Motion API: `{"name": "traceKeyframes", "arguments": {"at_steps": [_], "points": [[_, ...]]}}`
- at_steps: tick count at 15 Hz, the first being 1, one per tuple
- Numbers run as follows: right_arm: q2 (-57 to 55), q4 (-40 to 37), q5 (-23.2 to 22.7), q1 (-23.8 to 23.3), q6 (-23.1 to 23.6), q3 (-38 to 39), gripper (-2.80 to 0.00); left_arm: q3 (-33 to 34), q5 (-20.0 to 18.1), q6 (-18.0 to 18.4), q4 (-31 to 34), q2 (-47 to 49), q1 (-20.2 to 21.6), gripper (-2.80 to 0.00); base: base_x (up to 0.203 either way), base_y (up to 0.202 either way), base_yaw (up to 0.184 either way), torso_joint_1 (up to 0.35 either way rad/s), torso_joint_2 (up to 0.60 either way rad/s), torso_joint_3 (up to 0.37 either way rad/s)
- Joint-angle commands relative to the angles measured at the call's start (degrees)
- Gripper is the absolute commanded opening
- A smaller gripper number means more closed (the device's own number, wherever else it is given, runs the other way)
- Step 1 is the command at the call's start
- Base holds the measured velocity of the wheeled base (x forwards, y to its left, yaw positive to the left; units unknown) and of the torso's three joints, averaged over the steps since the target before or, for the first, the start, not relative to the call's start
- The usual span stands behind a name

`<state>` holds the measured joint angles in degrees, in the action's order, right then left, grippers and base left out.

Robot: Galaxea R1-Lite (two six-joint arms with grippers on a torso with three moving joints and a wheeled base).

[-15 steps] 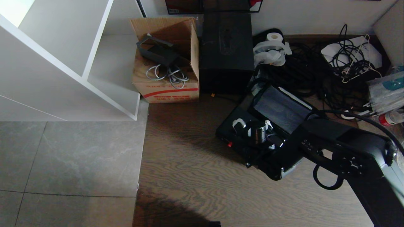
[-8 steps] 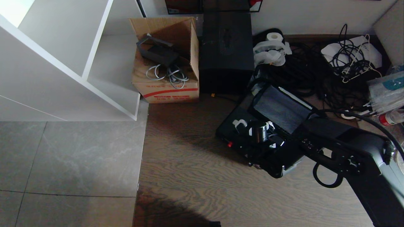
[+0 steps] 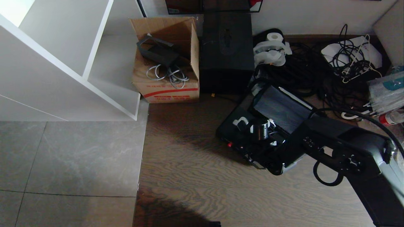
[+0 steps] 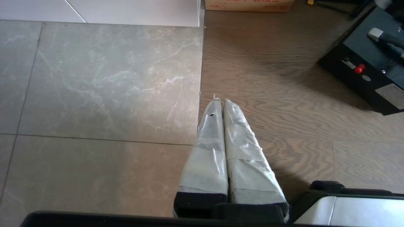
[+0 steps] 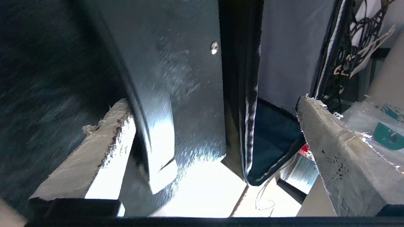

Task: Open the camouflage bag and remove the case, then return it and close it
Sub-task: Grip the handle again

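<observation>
**Right gripper spread wide over the case on the floor**

The white shelf unit (image 3: pixel 63 63) fills the left of the head view, standing on grey tiles (image 3: pixel 69 157) that meet the wood floor (image 3: pixel 195 176). Against the back wall a tall black box (image 3: pixel 226 50) stands between an open cardboard box (image 3: pixel 165 63) and a heap of black cables (image 3: pixel 315 72).

The right arm (image 3: pixel 341 148) reaches in from the right, low over the case (image 3: pixel 228 127), which lies flat on the wood floor in front of the tall black box. The bag (image 3: pixel 281 108) sits just behind the case, touching it, its flap open.

The right gripper (image 3: pixel 254 124) is above the case's top, its taped fingers (image 5: pixel 334 151) far apart with nothing between them. The left gripper (image 4: pixel 219 102) hangs above the floor at the tile edge, fingers pressed together and empty. The case's red latch (image 4: pixel 359 68) faces the open floor.
</observation>
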<state>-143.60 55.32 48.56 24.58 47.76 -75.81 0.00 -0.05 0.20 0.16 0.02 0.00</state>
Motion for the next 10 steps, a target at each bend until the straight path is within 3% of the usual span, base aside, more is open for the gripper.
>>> {"name": "traceKeyframes", "arguments": {"at_steps": [1, 7, 8, 10], "points": [[-1.1, 0.9, 0.4, -0.8, 0.3, -2.4, 0.00, 0.0, 0.0, 0.0, 0.0, 0.0, 0.0, -2.80, 0.000, 0.000, 0.000, 0.000, 0.00, 0.000], [-2.0, 0.9, 0.8, -4.4, 2.9, -4.7, 0.00, 0.0, 0.0, 0.0, 0.0, 0.0, 0.0, -2.80, 0.000, 0.000, 0.000, 0.000, 0.00, 0.000], [-2.1, 0.8, 0.7, -4.5, 2.9, -4.5, -2.80, 0.0, 0.0, 0.0, 0.0, 0.0, 0.0, -2.80, 0.000, 0.000, 0.000, 0.000, 0.00, 0.000], [-2.5, 0.5, 0.9, -4.4, 2.7, -4.6, -2.80, 0.0, 0.0, 0.0, 0.0, 0.0, 0.0, -2.80, 0.000, 0.000, 0.000, 0.000, 0.00, 0.000]]}}
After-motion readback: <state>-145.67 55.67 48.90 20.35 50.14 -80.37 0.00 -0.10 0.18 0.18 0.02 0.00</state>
